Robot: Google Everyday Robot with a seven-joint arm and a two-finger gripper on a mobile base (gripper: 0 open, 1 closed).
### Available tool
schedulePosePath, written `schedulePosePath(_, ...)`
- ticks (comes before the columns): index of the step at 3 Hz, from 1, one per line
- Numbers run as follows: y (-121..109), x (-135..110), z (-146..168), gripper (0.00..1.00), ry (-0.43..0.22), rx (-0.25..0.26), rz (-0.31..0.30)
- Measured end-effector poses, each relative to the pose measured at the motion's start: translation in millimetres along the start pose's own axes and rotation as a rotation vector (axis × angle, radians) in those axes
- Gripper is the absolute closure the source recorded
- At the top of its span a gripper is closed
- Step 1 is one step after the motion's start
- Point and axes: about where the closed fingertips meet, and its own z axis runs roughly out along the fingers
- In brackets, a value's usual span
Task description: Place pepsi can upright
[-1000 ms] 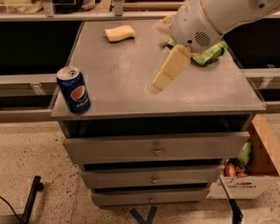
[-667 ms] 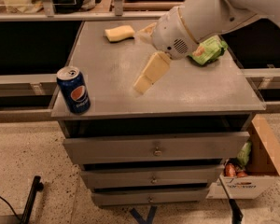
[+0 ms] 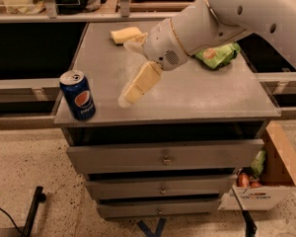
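Note:
The pepsi can point(image 3: 77, 95) is dark blue with a round red-white-blue logo and a silver top. It stands upright at the front left corner of the grey cabinet top point(image 3: 202, 95). My gripper point(image 3: 128, 72) hangs over the middle of the top, to the right of the can and apart from it. It is open and empty, with one cream finger point(image 3: 139, 84) pointing down-left toward the surface.
A yellow sponge point(image 3: 126, 33) lies at the back of the top. A green snack bag point(image 3: 218, 54) lies at the right, partly behind my arm. Drawers point(image 3: 163, 157) sit below. A cardboard box point(image 3: 271, 181) with items stands on the floor at right.
My gripper has moved left and toward the front, closer to the can. The can has not moved.

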Motion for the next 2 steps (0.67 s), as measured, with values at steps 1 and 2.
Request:
schedulePosePath(1, -13.0, 20.8, 14.0, 0.00, -0.011, 0.004, 0.035)
schedulePosePath(2, -30.8, 38.8, 32.4, 0.00, -0.057, 0.009, 0.054)
